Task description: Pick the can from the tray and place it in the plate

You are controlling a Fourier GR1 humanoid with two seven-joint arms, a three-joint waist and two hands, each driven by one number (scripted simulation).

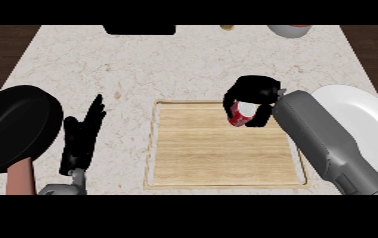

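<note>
Fingers [246,88] of the right hand [260,94] curl round the red can [241,114] at the far right corner of the wooden tray [214,157], near the white plate [351,107]. Left hand [80,138] is held open above the worktop [148,67], fingers straight.

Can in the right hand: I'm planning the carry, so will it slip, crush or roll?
Probably rigid: the can shows no dent inside the curled right hand. Its smooth red-and-white side may be slippery. Being round, it could roll if laid sideways on the plate.
</note>
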